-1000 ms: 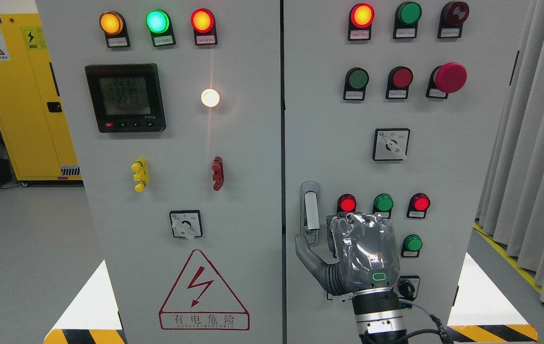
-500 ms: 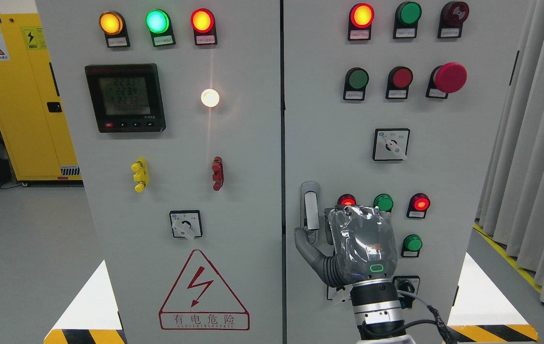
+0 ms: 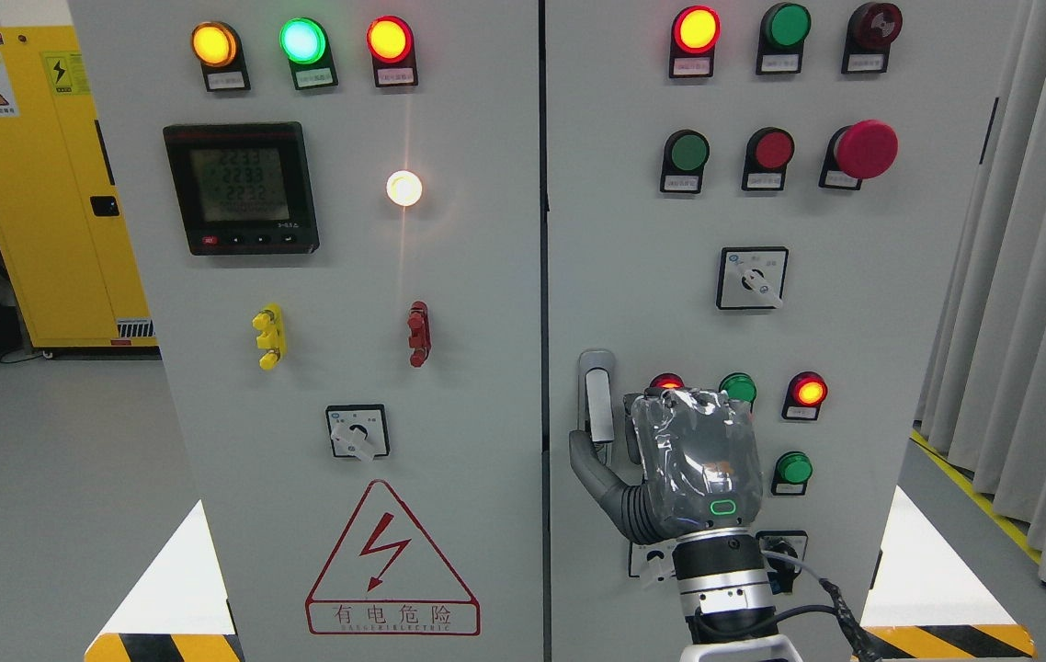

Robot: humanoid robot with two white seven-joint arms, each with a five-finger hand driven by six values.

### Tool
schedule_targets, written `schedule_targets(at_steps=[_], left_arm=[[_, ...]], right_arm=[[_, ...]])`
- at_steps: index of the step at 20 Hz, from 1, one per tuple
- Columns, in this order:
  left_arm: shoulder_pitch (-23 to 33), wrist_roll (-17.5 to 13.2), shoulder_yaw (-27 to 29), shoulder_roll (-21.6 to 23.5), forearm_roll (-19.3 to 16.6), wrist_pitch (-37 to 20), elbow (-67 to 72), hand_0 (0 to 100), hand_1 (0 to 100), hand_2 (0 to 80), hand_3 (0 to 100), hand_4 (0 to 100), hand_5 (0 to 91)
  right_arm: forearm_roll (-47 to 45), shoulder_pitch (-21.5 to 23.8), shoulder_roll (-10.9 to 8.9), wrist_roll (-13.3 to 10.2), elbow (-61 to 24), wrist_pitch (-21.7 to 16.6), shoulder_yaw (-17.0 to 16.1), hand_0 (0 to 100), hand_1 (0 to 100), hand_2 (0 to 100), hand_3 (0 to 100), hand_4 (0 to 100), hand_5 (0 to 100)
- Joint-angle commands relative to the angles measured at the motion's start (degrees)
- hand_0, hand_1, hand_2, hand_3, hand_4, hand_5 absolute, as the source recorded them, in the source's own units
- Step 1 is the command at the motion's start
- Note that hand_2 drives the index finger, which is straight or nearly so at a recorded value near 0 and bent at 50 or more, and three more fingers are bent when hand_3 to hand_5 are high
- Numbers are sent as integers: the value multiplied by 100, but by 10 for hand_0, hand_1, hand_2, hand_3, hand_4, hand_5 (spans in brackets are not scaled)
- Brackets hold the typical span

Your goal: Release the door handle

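Note:
The grey door handle stands upright on the right cabinet door, near its left edge. My right hand comes up from the bottom edge and shows its back, wrapped in clear film, just right of the handle. Its thumb is spread out to the left, with the tip at the handle's lower end. The handle's lever shows in full and the hand does not enclose it. The other fingers are hidden behind the back of the hand. The left arm is out of view.
Lit lamps and push buttons surround the hand, and a rotary switch sits above it. A key switch is by the wrist. The left door carries a meter and a warning triangle. A curtain hangs at the right, and a yellow cabinet stands at the far left.
My right hand has risen a little along the door and now covers more of the red lamp above it. The thumb stays by the handle's lower end. The handle has not moved.

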Motion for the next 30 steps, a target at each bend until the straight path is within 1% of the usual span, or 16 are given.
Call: schedule_targets(at_steps=[1,6,13,18,23,26,30], left_arm=[[-158,-2,0,-4,1,4,-79,120,556,0,0,0,0],[-158,-2,0,5,1,4,-79,120,556,0,0,0,0],[-158,-2,0,5,-8,4,-79,120,556,0,0,0,0],[-158,-2,0,5,1,4,-79,120,556,0,0,0,0],[-158,-2,0,-4,1,4,-79,120,556,0,0,0,0],[-158,-2,0,4,1,4,-79,120,556,0,0,0,0],[-158,-2,0,4,1,4,-79,120,556,0,0,0,0]], right_arm=[[-11,-11,9,-3,51,0,-24,423,383,926,1000,1000,1000],[-11,7,18,-3,33,0,-24,553,379,923,1000,1000,1000],[-2,33,18,-11,24,0,-24,585,381,922,1000,1000,1000],[-2,42,18,-11,15,0,-24,631,405,921,1000,1000,1000],[-2,51,27,-11,-28,9,-24,636,424,920,1000,1000,1000],[-2,77,27,-11,-37,9,-33,589,433,919,1000,1000,1000],[7,95,18,-11,-64,9,-50,567,436,917,1000,1000,1000]])
